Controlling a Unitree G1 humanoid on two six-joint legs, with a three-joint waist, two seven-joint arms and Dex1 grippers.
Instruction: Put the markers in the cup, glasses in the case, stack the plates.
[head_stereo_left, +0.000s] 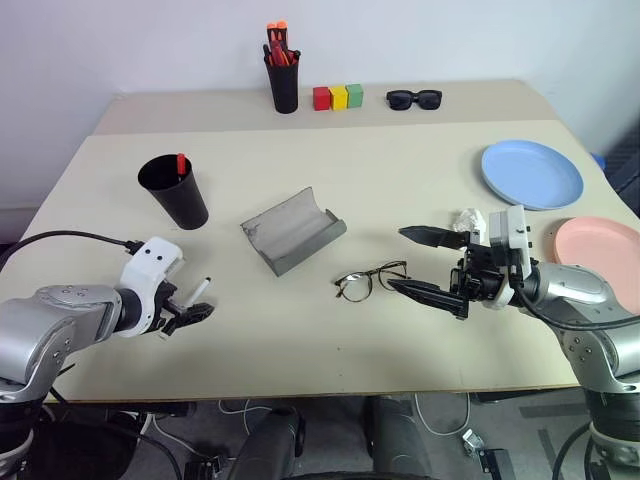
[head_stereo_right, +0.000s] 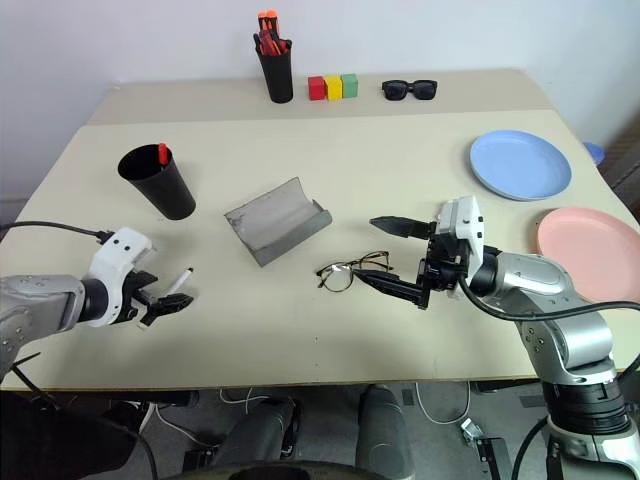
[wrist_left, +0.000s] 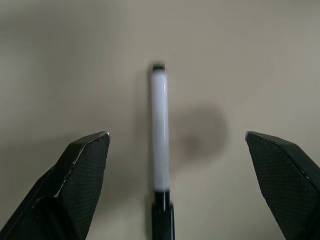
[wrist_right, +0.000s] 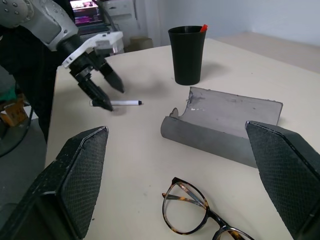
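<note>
Left gripper (head_stereo_left: 195, 308) hangs over the white marker (head_stereo_left: 199, 290) at the near left of the table (head_stereo_left: 420, 180), fingers spread wide. In the left wrist view the marker (wrist_left: 159, 135) lies between the two fingers, long axis running along the way they point, black cap toward the wrist. So, by my read, a straight drop and close takes it across the barrel; no re-aim needed. Marker lies flat on the table, not yet gripped.

Left arm is clearly the nearer one for this pen. Cup (head_stereo_left: 176, 190) stands just beyond the left gripper, upright, with the red-capped marker (head_stereo_left: 181, 162) already inside. Nothing lies between the white marker and the cup.

Right gripper (head_stereo_left: 425, 262) is also wide open and holds nothing, pointing sideways toward the glasses (head_stereo_left: 368, 280), which rest on the table just off its fingertips, lenses toward the near edge. Case (head_stereo_left: 293, 230) lies open between cup and glasses, well apart from the left gripper's path.

Blue plate (head_stereo_left: 531, 173) and pink plate (head_stereo_left: 600, 250) sit apart on the right side, unstacked. At the far edge: pen holder (head_stereo_left: 283, 82) with orange-red pens, coloured blocks (head_stereo_left: 337, 96), sunglasses (head_stereo_left: 414, 98). All out of the way.
</note>
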